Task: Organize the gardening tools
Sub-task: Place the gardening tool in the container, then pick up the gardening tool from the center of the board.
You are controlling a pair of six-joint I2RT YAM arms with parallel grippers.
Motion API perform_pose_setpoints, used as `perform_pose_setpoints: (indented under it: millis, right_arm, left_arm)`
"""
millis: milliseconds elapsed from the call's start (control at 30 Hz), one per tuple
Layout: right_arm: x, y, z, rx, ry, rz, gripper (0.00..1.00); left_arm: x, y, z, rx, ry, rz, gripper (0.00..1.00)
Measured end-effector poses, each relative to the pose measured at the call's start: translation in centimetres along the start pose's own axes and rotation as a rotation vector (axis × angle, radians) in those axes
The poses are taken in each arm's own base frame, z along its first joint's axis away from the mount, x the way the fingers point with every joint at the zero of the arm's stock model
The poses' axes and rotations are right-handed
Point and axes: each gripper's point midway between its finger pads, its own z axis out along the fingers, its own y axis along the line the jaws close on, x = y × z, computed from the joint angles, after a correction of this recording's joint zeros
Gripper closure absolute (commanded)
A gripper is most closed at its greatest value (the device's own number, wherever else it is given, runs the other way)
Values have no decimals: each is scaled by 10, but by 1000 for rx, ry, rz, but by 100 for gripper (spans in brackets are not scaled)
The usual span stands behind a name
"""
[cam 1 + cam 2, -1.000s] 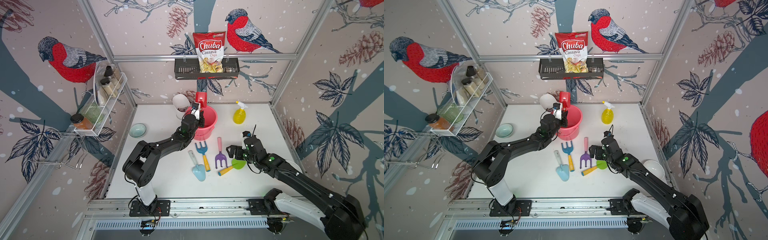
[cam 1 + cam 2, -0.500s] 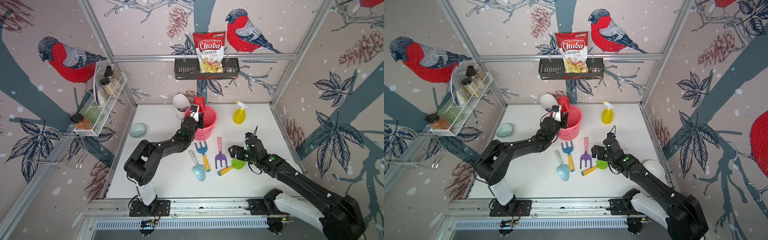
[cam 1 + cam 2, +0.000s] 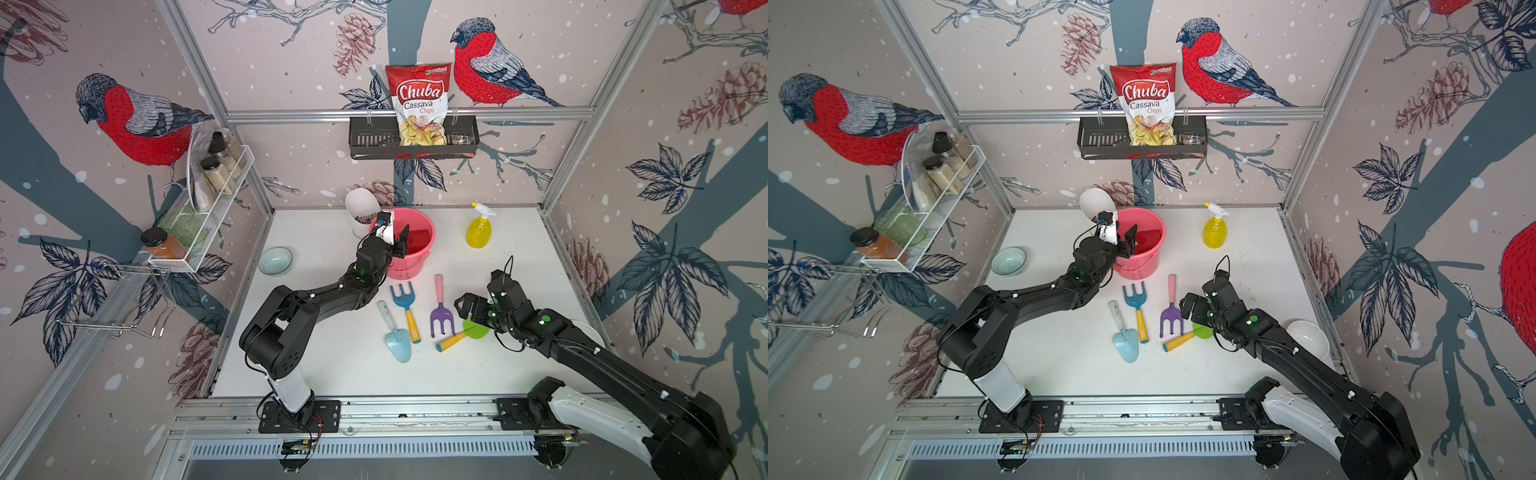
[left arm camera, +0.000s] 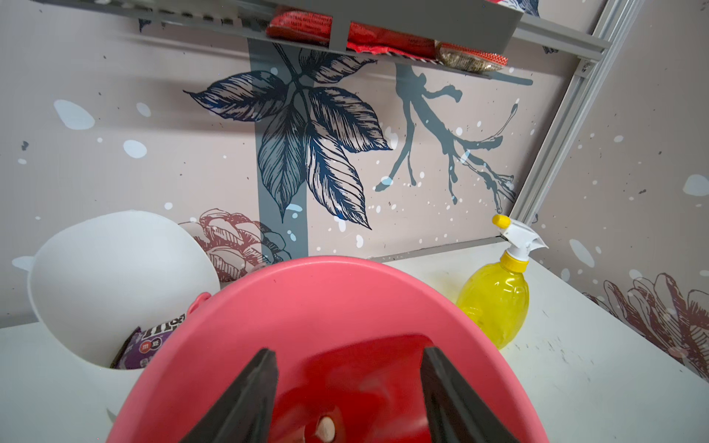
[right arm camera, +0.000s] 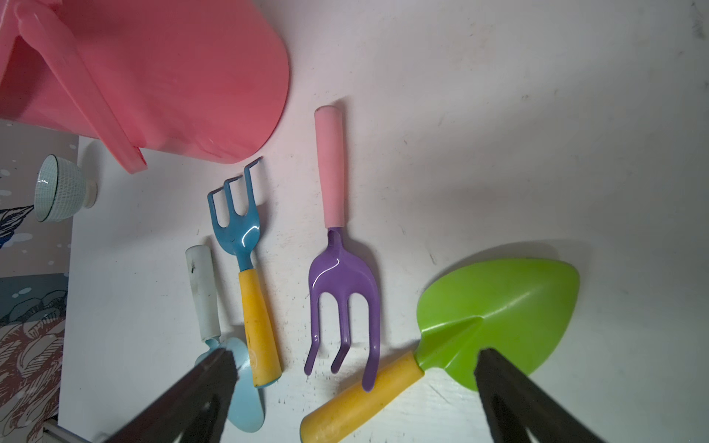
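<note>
Surface: scuffed white tabletop [image 3: 332, 365]; bird-print wall panels [image 3: 291, 62].
Left gripper [image 4: 345, 351]: jaws apart over the pink plastic bucket [image 4: 345, 299] at twelve o'clock. A blurred red tool [image 4: 356, 383], perhaps a shovel, lies inside.
Right gripper [image 5: 355, 352]: jaws apart, empty.

We see walls [image 3: 291, 54] papered in pale pink and printed with red-breasted birds [image 3: 137, 129], pine cones [image 3: 357, 41] and dark leaves. Aluminium posts [image 3: 210, 83] frame the corners. On the back wall a black basket [image 3: 365, 141] hangs from a rail and holds a chips bag [image 3: 417, 104]. On the left wall a white wire shelf [image 3: 226, 199] carries jars [image 3: 214, 172]. Below lies a white tabletop [image 3: 332, 374], evenly lit, with soft shadows.
</note>
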Motion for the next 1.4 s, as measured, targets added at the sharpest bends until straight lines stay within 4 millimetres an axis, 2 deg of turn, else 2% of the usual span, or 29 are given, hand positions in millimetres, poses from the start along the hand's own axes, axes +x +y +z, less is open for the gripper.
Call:
perform_pose_setpoints:
  millis: [267, 467, 700, 833, 1000, 1200, 1400]
  right_arm:
    - [24, -8, 9, 99, 142, 120, 0]
    - [39, -10, 7, 106, 208, 244, 0]
    - [55, -5, 4, 99, 269, 357, 2]
    - [74, -3, 9, 120, 322, 382, 12]
    - [93, 2, 16, 149, 370, 402, 25]
    - [101, 4, 24, 172, 387, 427, 39]
    - [101, 6, 30, 183, 385, 441, 43]
  left_arm:
    - [-34, -26, -30, 47, -67, 10, 13]
    - [-45, -28, -63, 62, -67, -4, 1]
    - [-41, -24, -96, 59, -18, -32, 1]
    - [-29, -18, -106, 43, 25, -42, 1]
    - [-12, -11, -115, 25, 67, -39, 1]
    - [-8, -8, -120, 18, 79, -40, 1]
    - [-8, -5, -124, 6, 75, -39, 1]
